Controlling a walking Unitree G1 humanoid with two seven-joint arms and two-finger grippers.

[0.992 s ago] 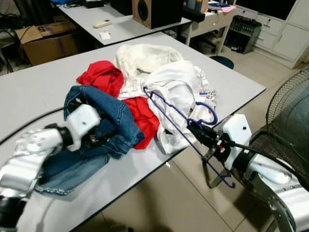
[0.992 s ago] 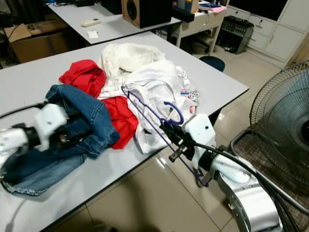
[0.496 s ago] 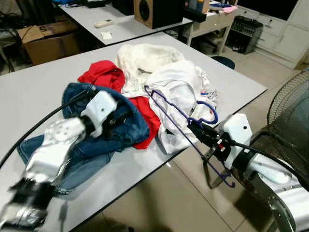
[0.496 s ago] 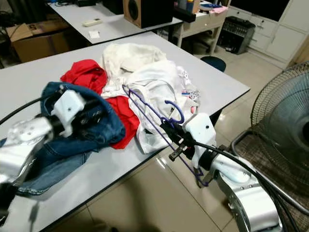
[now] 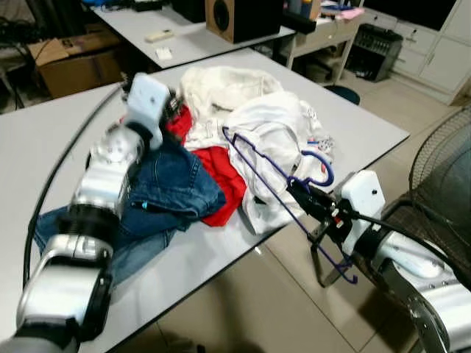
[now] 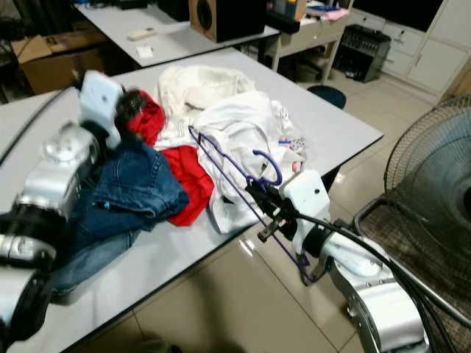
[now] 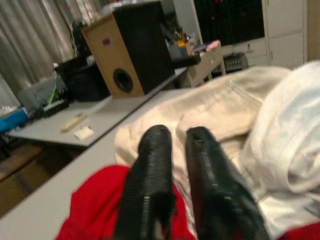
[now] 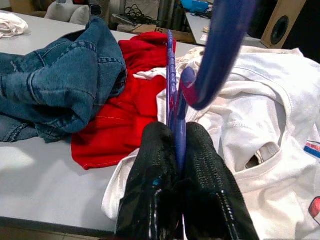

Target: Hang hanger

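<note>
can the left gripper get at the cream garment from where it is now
Probably yes. The left gripper, fingers nearly closed and empty, hovers over the red garment right beside the cream garment, with nothing between them.

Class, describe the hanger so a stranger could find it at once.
Look at the grey table with its clothes pile. At its near edge, over the white shirt, the right end effector grips the hanger: the one thin blue wire outline among soft fabrics.

L arm raised, extended fwd; left gripper (image 7: 172, 150) fingers nearly together, empty. Right gripper (image 8: 176, 150) clamped, arm low.
</note>
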